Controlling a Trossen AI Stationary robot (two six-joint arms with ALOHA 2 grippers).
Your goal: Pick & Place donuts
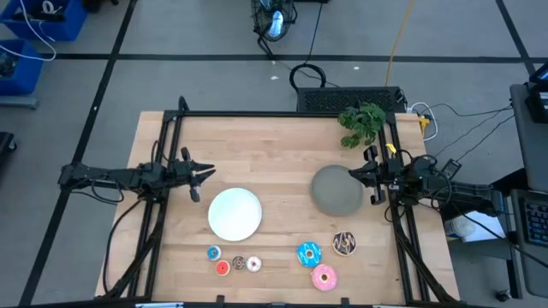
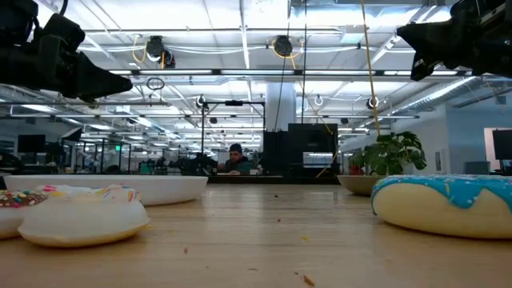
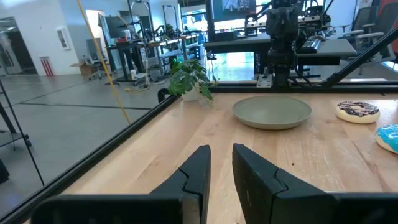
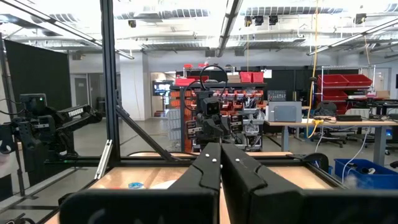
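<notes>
Near the table's front edge lie the small blue donut (image 1: 213, 252), the red donut (image 1: 223, 268) and the whitish donut (image 1: 253, 263). To their right are the blue-iced donut (image 1: 308, 254), the pink-iced donut (image 1: 324, 276) and the chocolate donut (image 1: 343, 243). All lie flat on the wood. My left gripper (image 1: 212, 174) (image 3: 221, 155) hovers at the table's left, beyond the white plate (image 1: 235, 214), with its fingers a narrow gap apart and nothing between them. My right gripper (image 1: 351, 175) (image 4: 220, 149) hangs shut and raised over the grey plate's (image 1: 336, 190) right side.
A potted green plant (image 1: 361, 122) stands at the far right corner, behind the grey plate. Black frame posts (image 1: 181, 107) rise at the table's sides. Bare wood lies between the two plates and across the far half. A person (image 2: 235, 160) sits far off in the room.
</notes>
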